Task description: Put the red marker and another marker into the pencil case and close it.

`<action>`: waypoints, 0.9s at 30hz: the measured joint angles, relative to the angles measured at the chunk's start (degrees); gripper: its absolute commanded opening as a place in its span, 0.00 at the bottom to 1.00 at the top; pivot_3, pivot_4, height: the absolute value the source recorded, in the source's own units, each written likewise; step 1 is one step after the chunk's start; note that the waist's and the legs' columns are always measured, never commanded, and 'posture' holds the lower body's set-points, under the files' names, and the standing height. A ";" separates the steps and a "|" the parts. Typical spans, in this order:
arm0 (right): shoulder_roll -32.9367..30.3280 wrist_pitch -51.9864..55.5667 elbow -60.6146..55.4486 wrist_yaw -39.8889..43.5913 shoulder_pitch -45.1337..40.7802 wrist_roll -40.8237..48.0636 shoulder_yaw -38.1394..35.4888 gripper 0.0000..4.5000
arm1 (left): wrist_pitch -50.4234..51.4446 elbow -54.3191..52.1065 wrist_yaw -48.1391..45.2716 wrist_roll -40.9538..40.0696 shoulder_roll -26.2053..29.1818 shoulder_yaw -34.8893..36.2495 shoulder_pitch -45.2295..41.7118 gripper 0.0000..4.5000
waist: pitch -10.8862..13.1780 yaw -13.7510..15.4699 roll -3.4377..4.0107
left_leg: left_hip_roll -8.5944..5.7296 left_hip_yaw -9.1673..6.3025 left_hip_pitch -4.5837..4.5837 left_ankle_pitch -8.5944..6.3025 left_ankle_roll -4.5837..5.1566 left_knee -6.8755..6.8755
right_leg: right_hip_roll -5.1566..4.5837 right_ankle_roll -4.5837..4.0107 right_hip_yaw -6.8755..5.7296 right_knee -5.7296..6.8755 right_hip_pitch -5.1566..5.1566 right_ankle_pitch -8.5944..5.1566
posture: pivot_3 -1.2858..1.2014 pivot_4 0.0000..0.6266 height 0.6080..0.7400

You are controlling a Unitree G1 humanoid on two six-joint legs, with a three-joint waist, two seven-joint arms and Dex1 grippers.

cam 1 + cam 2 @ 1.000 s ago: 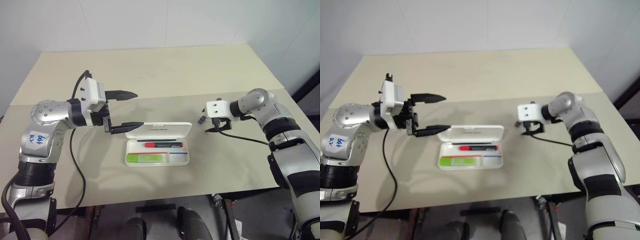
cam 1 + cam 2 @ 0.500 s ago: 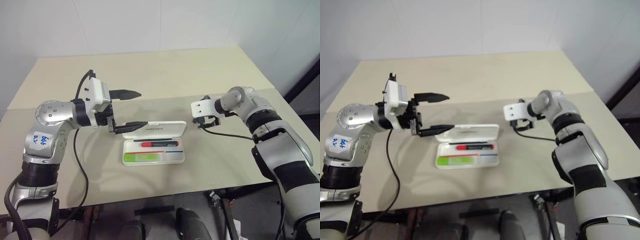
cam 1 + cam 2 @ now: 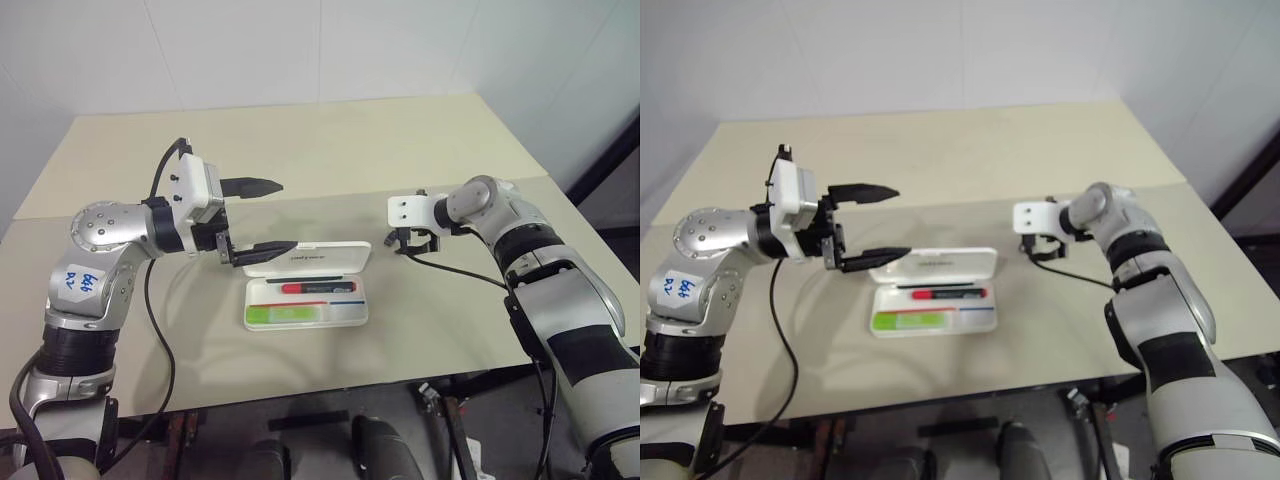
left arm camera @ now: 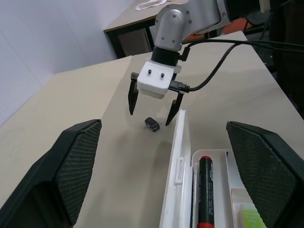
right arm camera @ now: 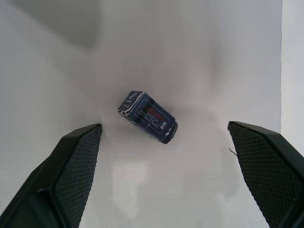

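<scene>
So on the left side, the left gripper (image 3: 262, 216) sits with its two black, tapered, cross-hatch-textured fingers spread wide and nothing between them. The lower finger hangs right over the left end of the raised lid of the pencil case (image 3: 306, 300), a white, hard, glossy plastic rectangular box with rounded corners that lies open on the matte beige tabletop (image 3: 300, 150). The lid leans back on its hinge and has small dark lettering on it.

Inside the tray, just past that lower finger, lies the red marker (image 3: 308, 288), a short thick smooth barrel with a black end, along the hinge side. In front of it lie a thin red pen (image 3: 300, 303) and a thin blue pen (image 3: 345, 300) end to end, and the lime-green highlighter (image 3: 291, 315), chunky and flat-sided, fills the front left of the tray.

Moving right, the right gripper (image 3: 414, 245) points down at the table just off the case's right end, fingers apart and holding nothing. Right between those fingers on the bare surface lies a small dark blue blocky piece (image 5: 147, 117) with rounded corners and a tiny printed label, tilted at an angle and touching neither finger. A black cable (image 3: 460, 272) trails from that wrist across the table.
</scene>
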 measured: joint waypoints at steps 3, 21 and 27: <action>0.31 1.03 0.00 -0.02 0.00 0.16 -0.56 1.00 | -0.69 0.80 -0.06 0.12 -0.34 -0.01 -0.33 0.99 | 0.00 -0.03 0.00 | 0.03 0.00 0.00 0.00 0.00 0.00 | 0.01 0.00 0.00 0.00 0.00 0.00 | 0.52 0.24 1.00; 1.60 11.53 -1.38 2.80 3.19 9.60 -10.66 1.00 | -2.65 2.22 0.42 1.09 -0.88 0.02 -0.76 0.99 | 0.02 -0.99 0.03 | 0.60 0.12 -0.26 -0.22 -0.20 -0.21 | 0.52 -0.12 0.14 -0.38 -0.43 0.04 | 0.52 0.24 1.00; 1.53 15.44 -4.30 3.87 5.26 12.14 -12.37 1.00 | -3.67 4.34 0.41 1.34 -1.20 -0.01 -1.50 0.99 | 0.02 -0.99 0.03 | 0.71 0.38 -0.26 -0.28 -0.21 -0.21 | 0.61 -0.16 0.13 -0.39 -0.48 0.02 | 0.52 0.24 1.00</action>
